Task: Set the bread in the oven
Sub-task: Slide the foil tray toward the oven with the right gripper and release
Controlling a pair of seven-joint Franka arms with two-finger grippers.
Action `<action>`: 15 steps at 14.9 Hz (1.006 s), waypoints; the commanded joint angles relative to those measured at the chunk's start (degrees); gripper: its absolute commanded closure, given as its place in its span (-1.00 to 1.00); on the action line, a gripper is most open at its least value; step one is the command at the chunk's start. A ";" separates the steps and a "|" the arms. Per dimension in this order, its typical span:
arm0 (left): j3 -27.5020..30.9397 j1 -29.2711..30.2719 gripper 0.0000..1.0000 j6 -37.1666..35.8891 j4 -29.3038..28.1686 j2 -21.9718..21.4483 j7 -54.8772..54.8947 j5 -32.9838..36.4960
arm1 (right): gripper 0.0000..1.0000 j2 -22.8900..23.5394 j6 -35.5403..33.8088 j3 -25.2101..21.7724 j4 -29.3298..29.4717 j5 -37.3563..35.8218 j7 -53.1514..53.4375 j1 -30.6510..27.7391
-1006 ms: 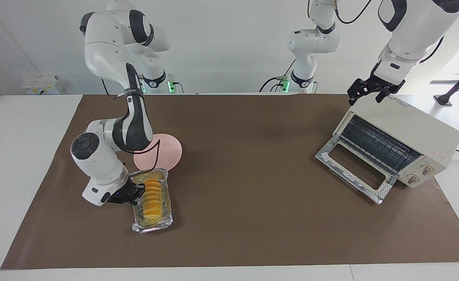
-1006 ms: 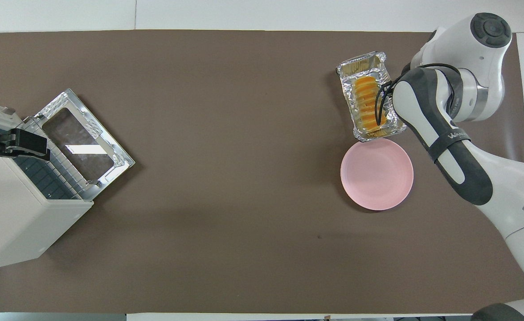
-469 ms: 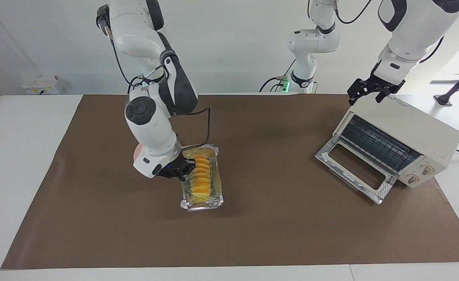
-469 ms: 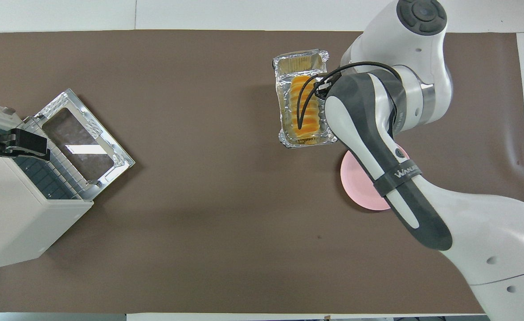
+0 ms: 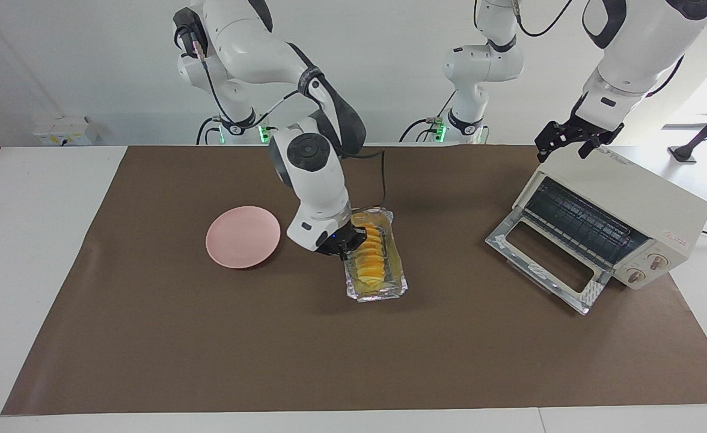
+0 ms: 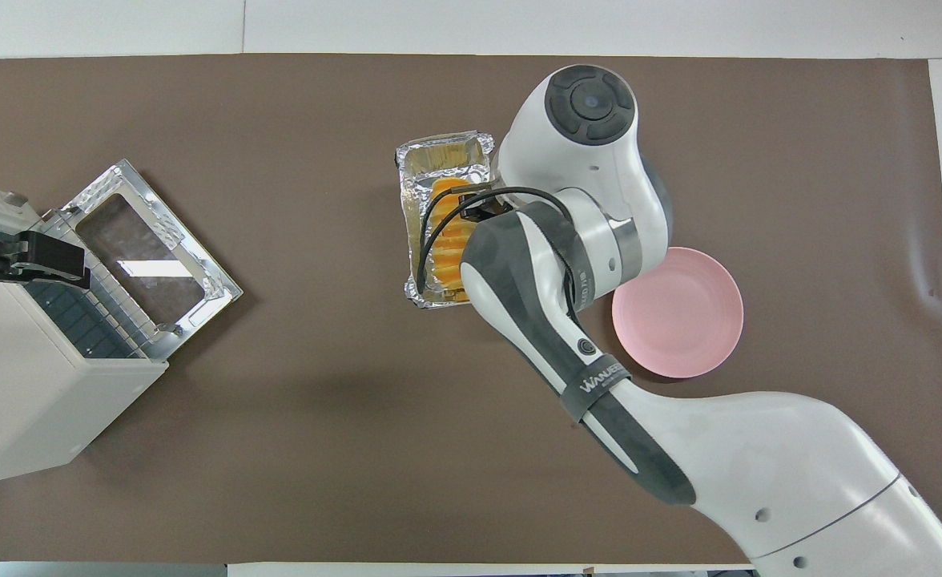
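We are seeing the right pincer [image 5: 346, 245] clamped on the rim of the foil tray [image 5: 397, 284], its fingertips closed together over the tray's long wall on the side toward the right arm's end of the worktop [image 5: 149, 337]. The bread [image 5: 370, 262], a row of yellow-orange slices, is lying in the tray just beside the pincer. In the overhead view the right arm is covering part of the tray [image 6: 439, 152] and bread [image 6: 447, 240], so the grip itself is hidden there. The tray is raised above the brown mat [image 5: 449, 361].

The plate [image 5: 243, 236] is sitting on the mat near the right pincer, toward the right arm's end of the worktop, apart from the tray.

The oven [image 5: 618, 210] is standing well apart from the right pincer, toward the left arm's end, with its glass door [image 5: 546, 264] dropped open onto the mat and the wire rack [image 5: 582, 219] showing inside. The left pincer [image 5: 573, 144] is hovering over the top of the oven with its 2 fingers spread wide and gripping nothing, and that arm is waiting.
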 commanded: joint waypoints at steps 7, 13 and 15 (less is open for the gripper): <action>0.06 0.14 -1.00 -0.52 -1.21 -1.43 -0.35 -0.26 | 1.00 -0.26 12.01 -0.28 -10.24 0.35 1.32 3.22; 0.06 0.23 -1.00 -0.52 -1.21 -1.43 -0.35 -0.35 | -1.00 -0.88 12.39 -0.28 -12.02 0.70 4.56 3.49; 0.06 0.14 -1.00 -0.52 -1.21 -1.43 -0.43 -0.35 | -1.00 -0.79 4.78 -0.71 -7.22 1.22 7.20 2.79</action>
